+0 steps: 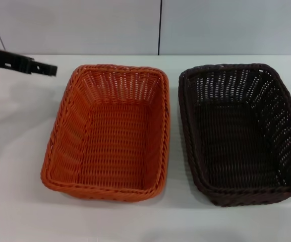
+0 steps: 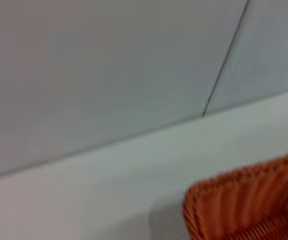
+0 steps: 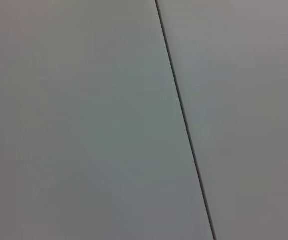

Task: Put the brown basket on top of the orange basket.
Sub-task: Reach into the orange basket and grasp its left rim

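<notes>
- The brown basket [image 1: 243,133] sits on the right of the white worktop [image 1: 14,166], just beside the orange basket [image 1: 110,132] and not touching it; both long axes run near to far.
- The left end effector [image 1: 44,68] hangs far-left beyond the orange basket; whether it is released or clenched cannot be told.
- The right end effector is out of view, though that side is probably nearer.

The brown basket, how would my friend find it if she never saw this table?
Look at the white table: two same-sized woven baskets sit side by side, not touching. The brown basket is the one on the robot's right, empty. It is dark, almost black, while the orange basket beside it is bright orange.
</notes>
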You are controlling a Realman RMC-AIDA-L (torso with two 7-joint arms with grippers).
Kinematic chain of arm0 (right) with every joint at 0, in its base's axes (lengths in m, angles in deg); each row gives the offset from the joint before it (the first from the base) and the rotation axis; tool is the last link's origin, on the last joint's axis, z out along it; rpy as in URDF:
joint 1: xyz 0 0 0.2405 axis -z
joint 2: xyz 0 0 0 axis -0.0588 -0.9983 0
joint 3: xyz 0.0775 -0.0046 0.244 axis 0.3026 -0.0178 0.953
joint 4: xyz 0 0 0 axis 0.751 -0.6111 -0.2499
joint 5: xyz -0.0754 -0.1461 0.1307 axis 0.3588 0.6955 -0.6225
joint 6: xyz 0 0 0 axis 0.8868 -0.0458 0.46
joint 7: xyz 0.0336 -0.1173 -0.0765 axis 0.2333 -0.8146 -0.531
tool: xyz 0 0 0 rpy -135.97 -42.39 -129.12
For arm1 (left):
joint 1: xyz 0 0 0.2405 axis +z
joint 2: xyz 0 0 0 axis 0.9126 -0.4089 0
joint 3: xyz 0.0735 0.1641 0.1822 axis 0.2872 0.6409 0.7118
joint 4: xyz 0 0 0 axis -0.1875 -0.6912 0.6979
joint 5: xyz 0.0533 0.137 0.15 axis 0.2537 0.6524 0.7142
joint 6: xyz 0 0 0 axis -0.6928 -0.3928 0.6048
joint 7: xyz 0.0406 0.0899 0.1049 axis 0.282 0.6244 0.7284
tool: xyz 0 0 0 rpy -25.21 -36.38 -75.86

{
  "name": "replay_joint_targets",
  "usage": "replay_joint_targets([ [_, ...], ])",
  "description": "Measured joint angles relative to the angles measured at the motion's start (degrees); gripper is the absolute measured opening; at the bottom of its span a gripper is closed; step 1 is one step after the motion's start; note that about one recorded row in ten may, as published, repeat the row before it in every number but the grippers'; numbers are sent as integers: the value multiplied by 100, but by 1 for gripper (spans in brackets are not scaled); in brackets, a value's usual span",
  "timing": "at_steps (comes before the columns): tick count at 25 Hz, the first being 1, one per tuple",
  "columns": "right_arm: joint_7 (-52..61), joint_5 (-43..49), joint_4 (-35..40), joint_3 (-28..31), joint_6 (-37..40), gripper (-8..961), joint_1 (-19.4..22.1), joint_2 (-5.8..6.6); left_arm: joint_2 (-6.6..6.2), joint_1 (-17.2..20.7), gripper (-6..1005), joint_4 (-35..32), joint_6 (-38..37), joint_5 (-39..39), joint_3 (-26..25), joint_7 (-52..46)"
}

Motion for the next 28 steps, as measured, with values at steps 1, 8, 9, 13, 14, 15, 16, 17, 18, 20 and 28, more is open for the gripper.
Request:
replay_joint_targets([
  [1,0,0,0,0,0,662,0,0,0,0,755,0,0,0,0,0],
  [8,-13,0,67,0,185,662,-5,4,376,-348,744,-433,-786,1024,-3,-673],
  [9,-20,0,72,0,188,662,-5,4,405,-377,742,-420,-814,1135,-4,-728],
  [13,-24,0,72,-3,230,662,-12,4,512,-480,736,-280,-956,1537,3,-900],
  [14,-24,0,72,-12,241,662,-16,4,545,-492,734,-262,-963,1643,-4,-933],
  [15,-20,0,74,-25,248,662,-22,4,617,-496,733,-219,-964,1781,-27,-969],
  [16,-21,0,76,-33,250,662,-27,4,645,-496,731,-180,-966,1816,-44,-976],
  [17,-21,0,78,-43,253,662,-35,4,645,-496,730,-180,-966,1816,-44,-976],
  [18,-23,0,78,-44,253,662,-41,4,657,-496,728,-125,-973,1819,-64,-977],
  [20,-27,8,79,-53,256,662,-58,6,670,-500,725,-20,-980,1812,-89,-992],
  [28,-30,44,94,-72,257,661,-102,14,697,-506,712,385,-876,1798,-72,-1024],
])
